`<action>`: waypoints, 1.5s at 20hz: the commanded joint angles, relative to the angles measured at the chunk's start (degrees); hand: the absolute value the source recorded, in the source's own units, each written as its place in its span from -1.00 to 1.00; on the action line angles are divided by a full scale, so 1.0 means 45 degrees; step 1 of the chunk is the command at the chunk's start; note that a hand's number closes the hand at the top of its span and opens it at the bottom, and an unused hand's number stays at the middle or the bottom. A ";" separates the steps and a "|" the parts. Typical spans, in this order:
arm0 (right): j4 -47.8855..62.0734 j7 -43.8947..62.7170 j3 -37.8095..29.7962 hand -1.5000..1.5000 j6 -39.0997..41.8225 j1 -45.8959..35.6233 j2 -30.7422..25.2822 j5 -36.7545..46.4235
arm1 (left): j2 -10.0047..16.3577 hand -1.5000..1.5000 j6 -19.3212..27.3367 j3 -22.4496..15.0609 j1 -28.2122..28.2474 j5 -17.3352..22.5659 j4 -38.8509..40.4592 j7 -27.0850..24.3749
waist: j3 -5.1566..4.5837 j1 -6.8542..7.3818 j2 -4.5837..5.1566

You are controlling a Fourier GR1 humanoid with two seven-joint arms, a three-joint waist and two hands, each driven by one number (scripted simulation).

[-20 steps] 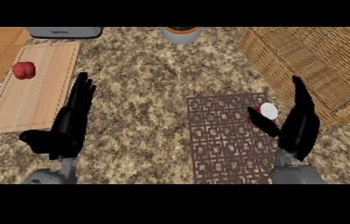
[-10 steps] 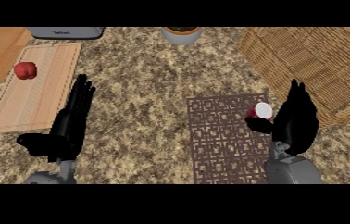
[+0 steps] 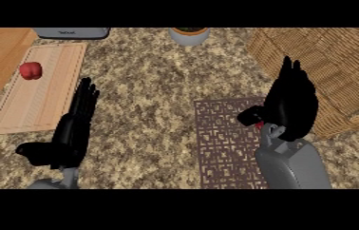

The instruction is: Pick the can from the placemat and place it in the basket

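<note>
The black right hand [image 3: 293, 100] shows its back to the head view, fingertips pointing away toward the far edge of the counter. Its thumb is tucked in on the left side against a small sliver of red, which is all that shows of the red can [image 3: 261, 125]. The hand is over the can, fingers still extended, and hides the rest of it. Whether the can rests on the mat or is lifted off it cannot be told.

Hand and can sit over the right edge of the dark brown patterned placemat [image 3: 224, 148], near its far right corner. Just beside them on the right is the near-left wall of the woven wicker basket [image 3: 322, 58] — the can is outside it.

Well apart, at the view's lower left, the black left hand [image 3: 73, 127] rests with fingers straight and pointing away, holding nothing. Beside it lies a pale wooden cutting board [image 3: 42, 100] with a small red fruit [image 3: 29, 71] on its far part.

Along the far edge of the speckled beige stone counter [image 3: 147, 81] stand a grey toaster [image 3: 70, 32] and a round grey-blue pot [image 3: 189, 35].
</note>
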 commanded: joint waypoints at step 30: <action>0.1600 0.2205 0.0321 -1.00 -0.0235 0.1272 0.0083 0.0541 | -0.0001 0.00 -0.0908 0.0814 0.0572 -0.0091 -0.0220 -0.0055 | 0.0065 -0.0116 0.0108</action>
